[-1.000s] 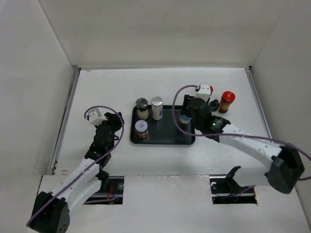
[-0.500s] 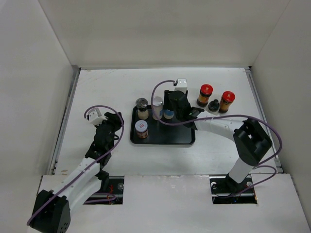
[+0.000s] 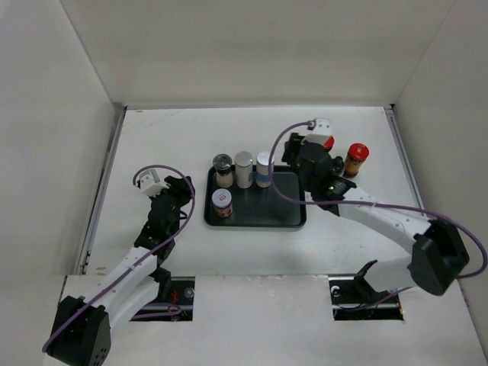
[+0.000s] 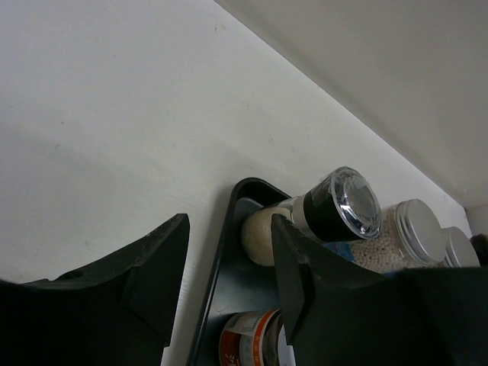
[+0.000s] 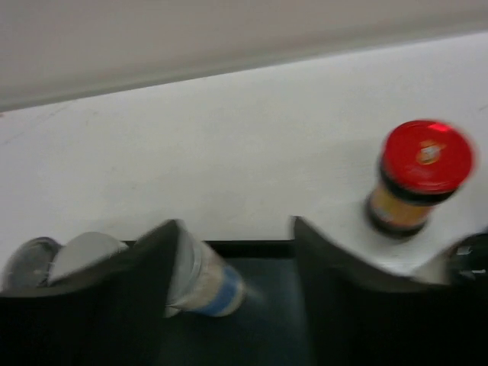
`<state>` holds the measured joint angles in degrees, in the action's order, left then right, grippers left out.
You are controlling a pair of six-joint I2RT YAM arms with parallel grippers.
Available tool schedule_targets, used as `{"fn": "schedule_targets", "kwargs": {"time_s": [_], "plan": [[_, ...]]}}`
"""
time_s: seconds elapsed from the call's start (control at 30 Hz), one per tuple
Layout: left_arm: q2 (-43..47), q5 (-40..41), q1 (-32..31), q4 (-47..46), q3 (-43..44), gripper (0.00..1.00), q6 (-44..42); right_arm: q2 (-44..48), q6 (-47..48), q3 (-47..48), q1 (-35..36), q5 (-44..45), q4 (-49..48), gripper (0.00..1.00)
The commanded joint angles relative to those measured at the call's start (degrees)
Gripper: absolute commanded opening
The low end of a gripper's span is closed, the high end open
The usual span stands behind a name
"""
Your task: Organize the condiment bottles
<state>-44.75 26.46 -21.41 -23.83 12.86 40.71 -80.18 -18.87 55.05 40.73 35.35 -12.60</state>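
The black tray (image 3: 284,216) holds a back row of three bottles: a clear-topped black-collared one (image 3: 222,169), a silver-capped one (image 3: 243,168) and a blue-labelled one (image 3: 264,168). A red-labelled jar (image 3: 222,202) stands in front. My right gripper (image 3: 299,162) is open and empty just right of the blue-labelled bottle (image 5: 207,279). Two red-capped brown bottles (image 3: 356,158) (image 3: 328,142) stand on the table to its right, one partly hidden. A dark cap (image 5: 471,259) shows at the edge of the right wrist view. My left gripper (image 3: 172,200) is open and empty, left of the tray.
White walls enclose the table on the left, back and right. The tray's right half (image 5: 305,313) is bare. In the left wrist view the tray's left rim (image 4: 217,263) lies between my fingers, with bare table (image 4: 114,137) beyond.
My right gripper carried the blue-labelled bottle to the tray's back row, let it go beside the silver-capped bottle, and drew back to the right. The left arm has not moved.
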Motion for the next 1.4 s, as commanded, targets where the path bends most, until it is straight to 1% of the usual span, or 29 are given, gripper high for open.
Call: {"fn": "schedule_targets", "kwargs": {"time_s": [0.0, 0.07, 0.1, 0.13, 0.17, 0.2, 0.23, 0.27, 0.37, 0.43, 0.47, 0.53, 0.7, 0.87, 0.93, 1.0, 1.1, 1.13, 1.2, 1.27, 1.37], "plan": [[-0.1, -0.7, 0.0, -3.5, -0.6, 0.44, 0.4, 6.0, -0.6, -4.1, -2.8, 3.1, -1.5, 0.48], [-0.2, -1.1, -0.1, -3.5, -0.6, 0.44, 0.6, 8.5, -2.3, -6.3, -4.4, 6.2, 2.6, 0.27], [0.0, -1.2, -0.1, -3.5, -0.6, 0.44, 0.6, 9.2, -3.2, -7.1, -5.2, 8.1, 5.3, 0.21], [0.2, -1.3, -0.1, -3.5, -0.6, 0.44, 0.6, 10.0, -4.1, -8.2, -6.1, 10.0, 7.6, 0.21], [0.3, -1.2, -0.1, -3.5, -0.6, 0.44, 0.6, 10.5, -4.8, -9.2, -7.1, 11.1, 9.4, 0.23], [0.3, -1.3, 0.1, -3.5, -0.6, 0.44, 0.6, 10.9, -5.4, -10.3, -8.3, 11.7, 10.8, 0.32], [0.3, -1.3, 0.2, -3.5, -0.7, 0.44, 0.6, 11.5, -6.1, -11.4, -9.5, 11.7, 11.7, 0.45], [0.3, -1.5, 0.2, -3.5, -0.7, 0.44, 0.7, 12.0, -6.6, -12.3, -10.6, 11.2, 12.3, 0.53], [0.6, -1.7, 0.1, -3.5, -0.7, 0.44, 0.7, 12.1, -6.7, -13.6, -13.6, 8.8, 12.8, 0.73], [0.2, -1.7, 0.4, -3.6, -0.7, 0.45, 0.8, 10.8, -6.7, -13.4, -15.3, 6.9, 13.3, 0.84], [-0.1, -1.8, 0.4, -3.7, -0.7, 0.45, 0.8, 9.8, -6.7, -13.1, -16.2, 6.3, 13.2, 0.86], [-0.2, -1.9, 0.3, -3.8, -0.6, 0.45, 1.0, 8.3, -6.9, -12.9, -17.3, 4.6, 12.3, 0.88], [-1.1, -1.9, 0.4, -4.6, -0.8, 0.45, 1.0, 5.0, -5.9, -11.2, -18.9, -0.5, 8.0, 0.85], [-1.3, -2.0, 0.5, -4.6, -0.7, 0.45, 1.0, 0.9, -5.7, -9.0, -20.1, -0.4, 7.2, 0.83], [-1.0, -2.0, 0.5, -4.6, -0.9, 0.45, 1.0, -1.1, -5.5, -8.6, -21.0, -0.2, 5.9, 0.79], [-0.7, -2.0, 0.4, -4.6, -0.9, 0.46, 1.0, -2.5, -5.4, -8.6, -21.9, -0.2, 4.3, 0.73], [-0.8, -2.0, 0.7, -4.6, -0.9, 0.46, 1.1, -3.6, -5.4, -8.7, -22.5, 0.2, 2.6, 0.66], [-0.8, -2.2, 0.7, -4.6, -0.9, 0.46, 1.2, -3.8, -5.3, -8.6, -22.3, 0.4, 2.4, 0.63], [-0.7, -2.3, 0.6, -4.6, -0.9, 0.46, 1.2, -3.1, -5.1, -8.6, -22.1, 1.7, 2.7, 0.55], [-1.0, -2.3, 0.6, -4.6, -0.8, 0.46, 1.2, -1.0, -4.8, -9.3, -21.0, 3.7, 3.0, 0.52], [-0.8, -2.3, 0.4, -4.6, -0.8, 0.46, 1.2, 4.2, -3.4, -10.8, -16.8, 6.8, 4.2, 0.52]]}}
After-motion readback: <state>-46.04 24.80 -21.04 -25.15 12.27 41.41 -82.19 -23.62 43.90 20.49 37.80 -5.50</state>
